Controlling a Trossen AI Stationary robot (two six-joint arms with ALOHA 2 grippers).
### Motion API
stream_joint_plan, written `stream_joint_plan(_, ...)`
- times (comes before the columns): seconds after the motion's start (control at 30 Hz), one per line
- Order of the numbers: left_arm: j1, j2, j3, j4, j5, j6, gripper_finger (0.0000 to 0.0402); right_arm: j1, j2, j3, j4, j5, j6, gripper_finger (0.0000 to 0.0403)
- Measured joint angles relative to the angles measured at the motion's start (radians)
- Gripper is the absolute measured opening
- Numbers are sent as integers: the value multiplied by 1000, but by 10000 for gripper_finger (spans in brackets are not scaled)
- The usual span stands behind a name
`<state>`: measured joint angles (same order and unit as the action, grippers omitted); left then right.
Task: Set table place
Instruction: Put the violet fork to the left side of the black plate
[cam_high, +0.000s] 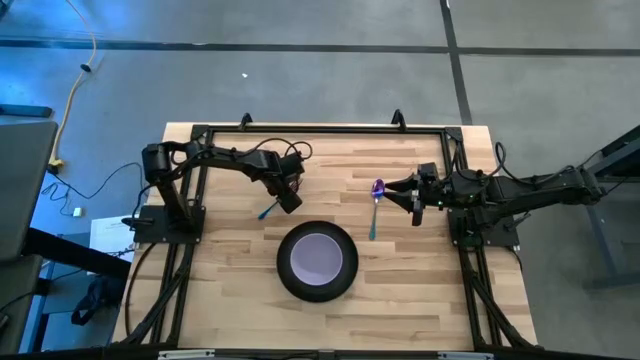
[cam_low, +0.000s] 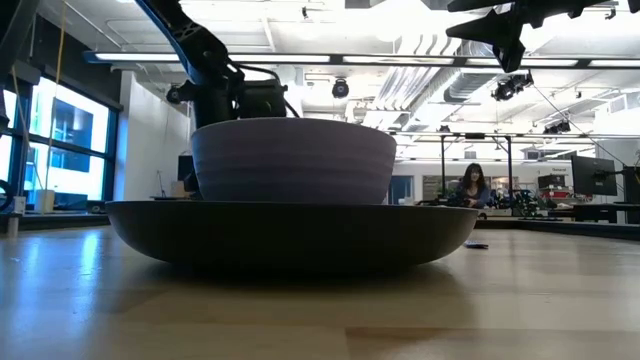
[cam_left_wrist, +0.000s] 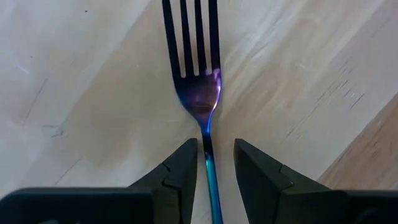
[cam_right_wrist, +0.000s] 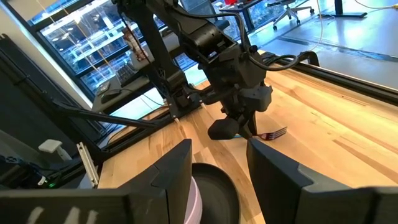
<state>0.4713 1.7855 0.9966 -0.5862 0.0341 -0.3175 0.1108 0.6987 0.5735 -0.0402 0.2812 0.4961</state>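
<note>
Beside the plate (cam_high: 317, 261), left fingers (cam_left_wrist: 177, 171) straddle the fork (cam_left_wrist: 202, 93).

In the left wrist view the fork (cam_left_wrist: 202, 93) loses its tine tips off the top edge, and the handle runs out the bottom between the left gripper's (cam_left_wrist: 211, 163) fingers. From above, the arm covers most of that fork. In the low view the plate (cam_low: 290, 232) and bowl (cam_low: 293, 160) hide the cutlery except a bit of the spoon. The right wrist view crops plate and bowl at the bottom.
</note>
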Motion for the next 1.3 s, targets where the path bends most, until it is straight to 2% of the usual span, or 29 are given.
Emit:
stream_joint_plan(0.33,0,6,22,10,0,-4,89,0,0,0,0,0,-1,147)
stream_joint_plan(0.6,0,6,21,-6,1,-20,8,0,0,0,0,0,-7,147)
stream_joint_plan(0.77,0,6,21,-13,1,-33,17,0,0,0,0,0,-7,147)
stream_joint_plan(0.9,0,5,21,-13,0,-50,5,0,0,0,-1,0,-8,147)
stream_joint_plan(1.3,0,4,21,-17,0,-122,2,0,0,0,-1,0,-18,147)
